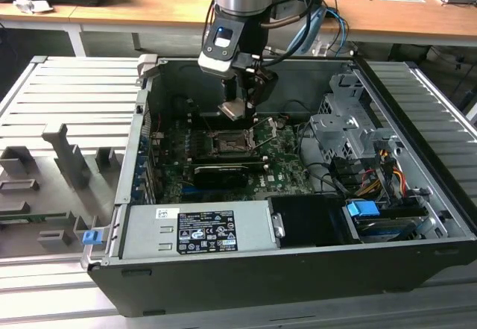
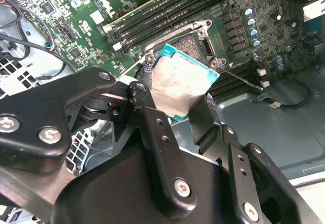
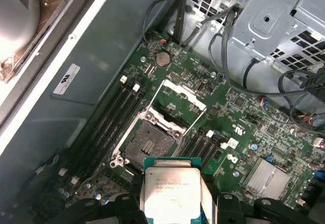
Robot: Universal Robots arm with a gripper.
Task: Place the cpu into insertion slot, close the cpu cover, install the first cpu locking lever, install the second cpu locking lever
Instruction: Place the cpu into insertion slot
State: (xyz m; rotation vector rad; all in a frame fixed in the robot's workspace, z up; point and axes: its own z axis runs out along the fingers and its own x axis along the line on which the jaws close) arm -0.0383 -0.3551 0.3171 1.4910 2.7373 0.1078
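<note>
- We see the cpu [image 2: 183, 87], a small square chip with a pale silver metal top and a green edge, clamped between the jaws of the black gripper [image 2: 175, 109].
- It hangs tilted above the square black insertion slot [image 3: 147, 144], apart from it.
- The first wrist view shows the silver-grey cpu cover [image 3: 184, 95] raised open, and small print on the chip's top.

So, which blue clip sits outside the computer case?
The small blue clip on the grey tray, exterior view's left; the larger blue tab sits inside the case.
</note>
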